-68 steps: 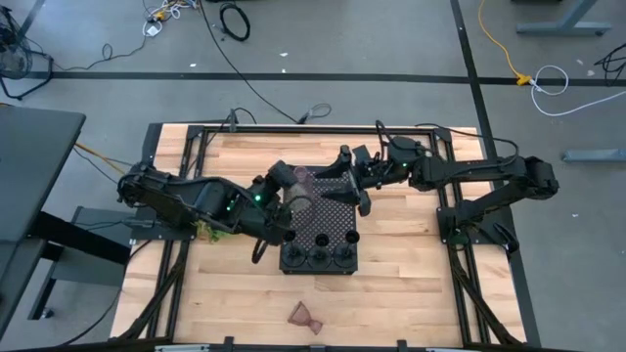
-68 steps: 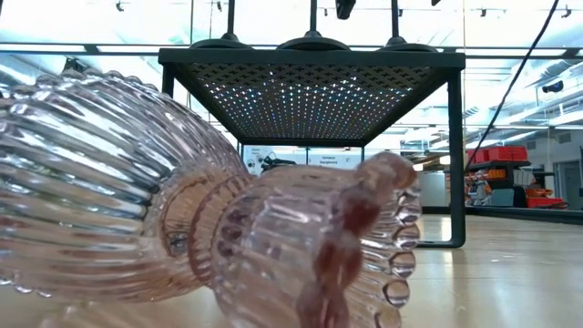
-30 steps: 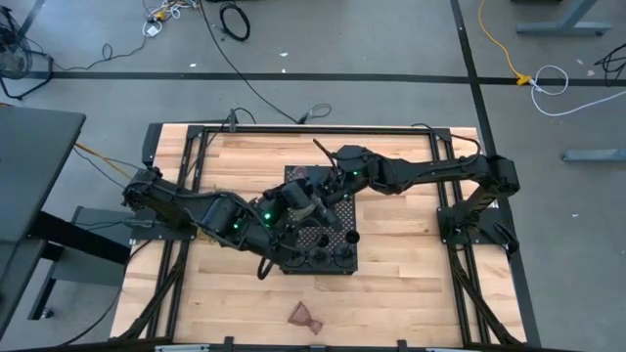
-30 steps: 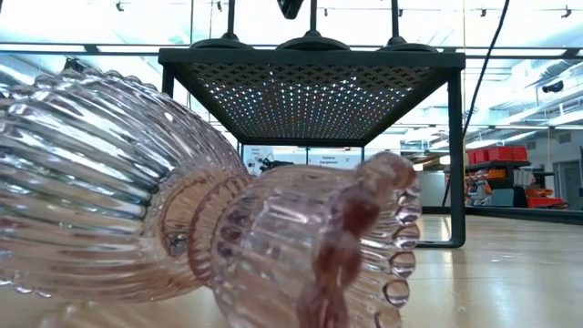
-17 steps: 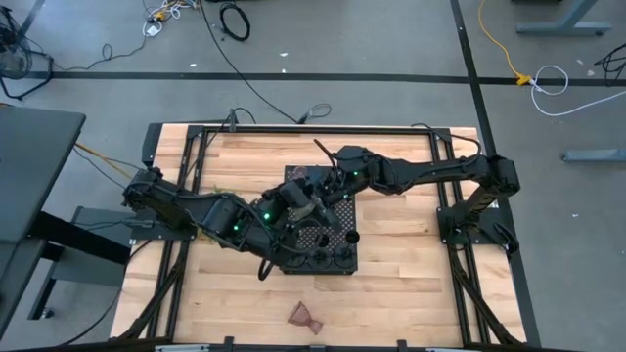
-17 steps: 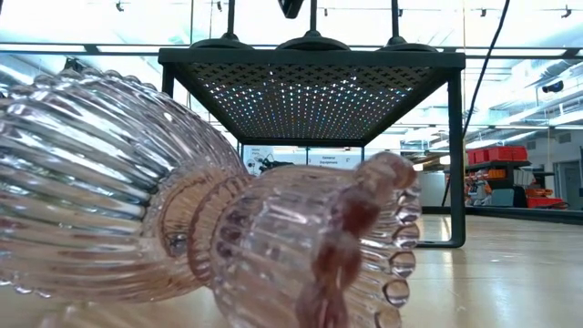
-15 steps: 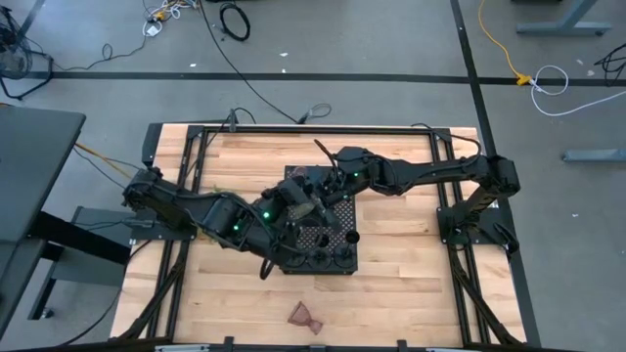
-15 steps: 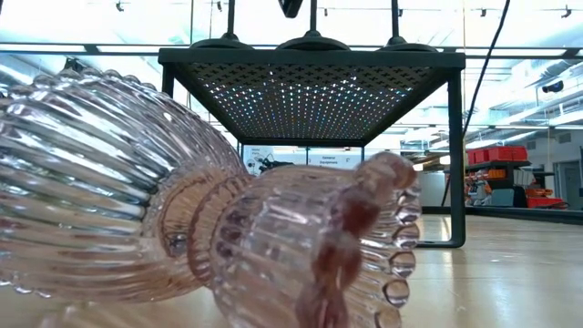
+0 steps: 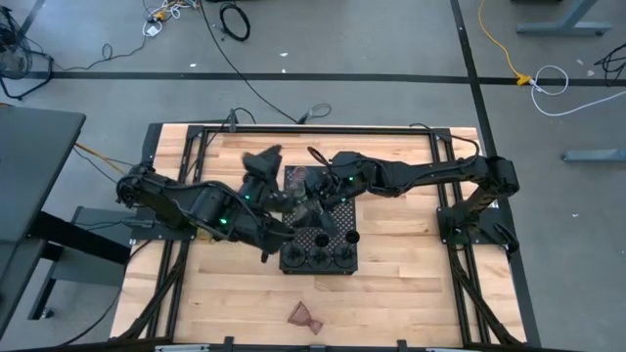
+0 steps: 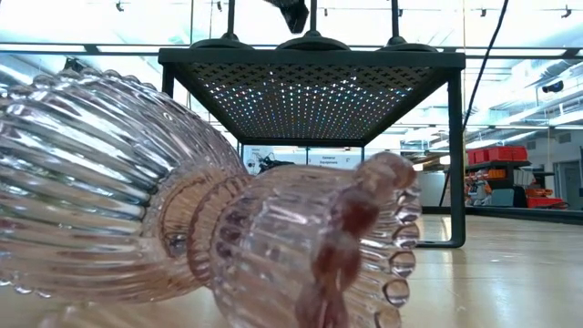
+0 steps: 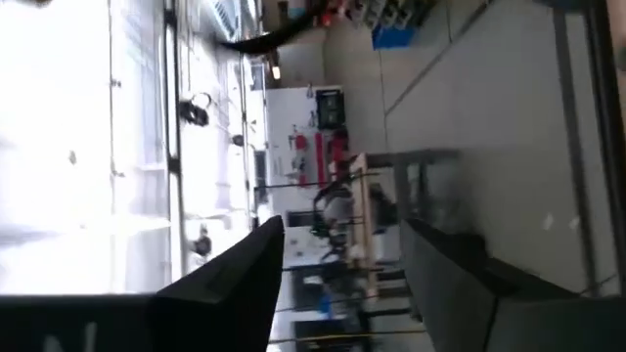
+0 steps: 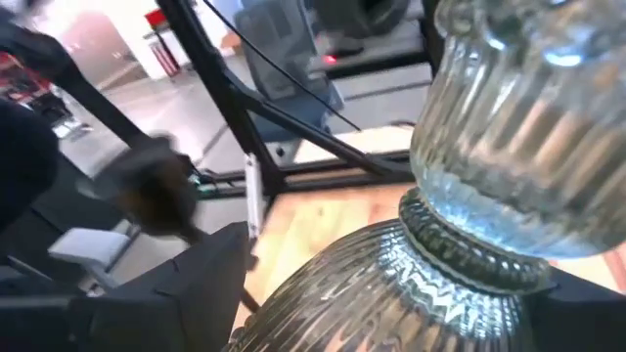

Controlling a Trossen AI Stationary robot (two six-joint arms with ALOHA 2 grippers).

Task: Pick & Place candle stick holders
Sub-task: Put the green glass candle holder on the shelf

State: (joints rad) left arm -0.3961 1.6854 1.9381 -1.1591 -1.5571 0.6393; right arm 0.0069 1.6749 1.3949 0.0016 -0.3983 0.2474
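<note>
No readable text, label, brand, number or sign anywhere; distant room signage beyond the table too blurred to make out.

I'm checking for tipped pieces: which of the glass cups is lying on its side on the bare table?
The pinkish glass cup near the table's front edge, well clear of the black tray; it fills the low view. Another cup sits between the right gripper's fingers.

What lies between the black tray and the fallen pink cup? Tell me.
Only bare wooden table between tray and pink cup, per the high view.
</note>
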